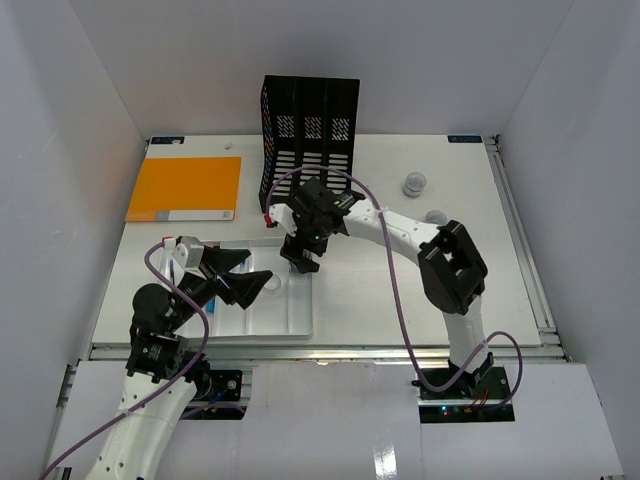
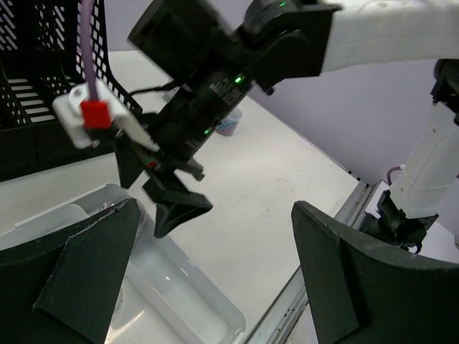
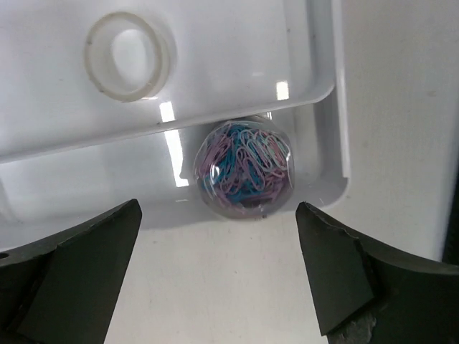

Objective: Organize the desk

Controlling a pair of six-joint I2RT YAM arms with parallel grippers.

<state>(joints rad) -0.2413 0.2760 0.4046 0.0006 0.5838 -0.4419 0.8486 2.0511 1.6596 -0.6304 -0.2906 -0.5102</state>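
Note:
The desk (image 1: 380,290) is a large white tabletop with rail edges. A white compartmented tray (image 1: 290,325) lies at its front left. A clear round container of coloured paper clips (image 3: 244,166) lies in the tray's narrow end compartment, by the corner. My right gripper (image 1: 300,262) hangs open just above it, jaws wide on either side (image 3: 217,208), touching nothing. A clear tape ring (image 3: 129,56) lies in the neighbouring compartment. My left gripper (image 1: 245,275) is open and empty over the tray (image 2: 215,215), facing the right gripper (image 2: 176,204).
A black file organizer (image 1: 308,130) stands at the back centre. An orange folder (image 1: 185,188) lies flat at the back left. Two small clear containers (image 1: 414,183) (image 1: 436,216) sit on the desk right of centre. White walls enclose the desk.

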